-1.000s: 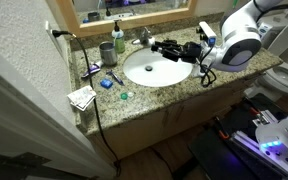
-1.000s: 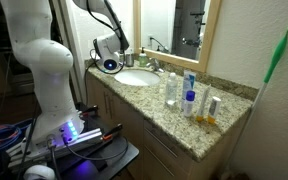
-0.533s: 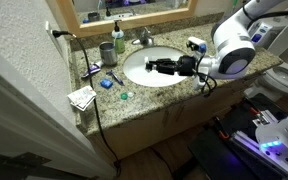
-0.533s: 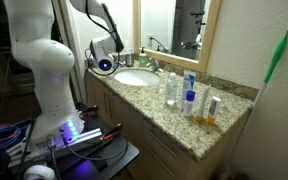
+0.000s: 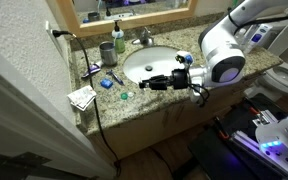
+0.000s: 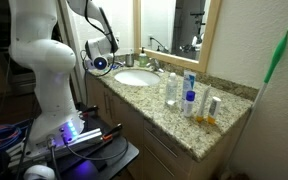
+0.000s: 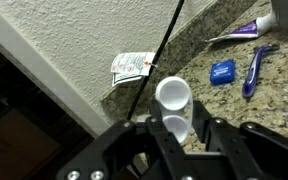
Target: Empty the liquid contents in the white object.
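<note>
In the wrist view my gripper (image 7: 177, 128) is shut on the white object (image 7: 173, 94), a small white contact lens case that stands out beyond the black fingers (image 7: 210, 132). It hangs above the speckled granite counter (image 7: 224, 105) near the counter's edge. In an exterior view the gripper (image 5: 144, 84) reaches over the front rim of the white sink basin (image 5: 154, 66), toward the counter's end; the case is too small to make out there. In an exterior view the gripper (image 6: 96, 63) is near the sink. I cannot see any liquid.
A small green piece (image 5: 125, 96), a blue item (image 7: 222, 71), a blue razor (image 7: 256, 64), a paper packet (image 7: 132, 66) and a black cable (image 7: 160, 58) lie on the counter end. Bottles (image 6: 189, 96) stand at the other end. A faucet (image 5: 143, 37) is behind the basin.
My gripper has swung from the far side of the sink across the basin to its front rim, toward the counter end with the small items, still holding the white object.
</note>
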Available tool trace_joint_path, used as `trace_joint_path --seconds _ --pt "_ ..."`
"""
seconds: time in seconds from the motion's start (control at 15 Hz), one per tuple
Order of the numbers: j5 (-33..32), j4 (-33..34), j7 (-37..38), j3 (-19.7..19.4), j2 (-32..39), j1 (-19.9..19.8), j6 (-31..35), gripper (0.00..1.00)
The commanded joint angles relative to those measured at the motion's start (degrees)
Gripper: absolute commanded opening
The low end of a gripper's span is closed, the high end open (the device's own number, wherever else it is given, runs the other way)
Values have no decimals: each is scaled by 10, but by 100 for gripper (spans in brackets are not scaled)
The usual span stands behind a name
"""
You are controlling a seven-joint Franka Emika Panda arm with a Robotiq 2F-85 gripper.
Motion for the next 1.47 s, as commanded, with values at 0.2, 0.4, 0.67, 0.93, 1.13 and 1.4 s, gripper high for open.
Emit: trace_joint_path --seconds 0.2,0.4,0.67,0.93,1.13,1.4 --pt "-99 52 144 23 -13 22 203 11" --pt "-154 96 227 50 -12 49 337 11" --pt "-178 109 248 60 -13 63 364 36" --pt "-340 102 373 83 17 65 379 11" --pt "-500 73 520 93 13 77 415 11" --pt "-716 2 692 97 -55 116 445 11"
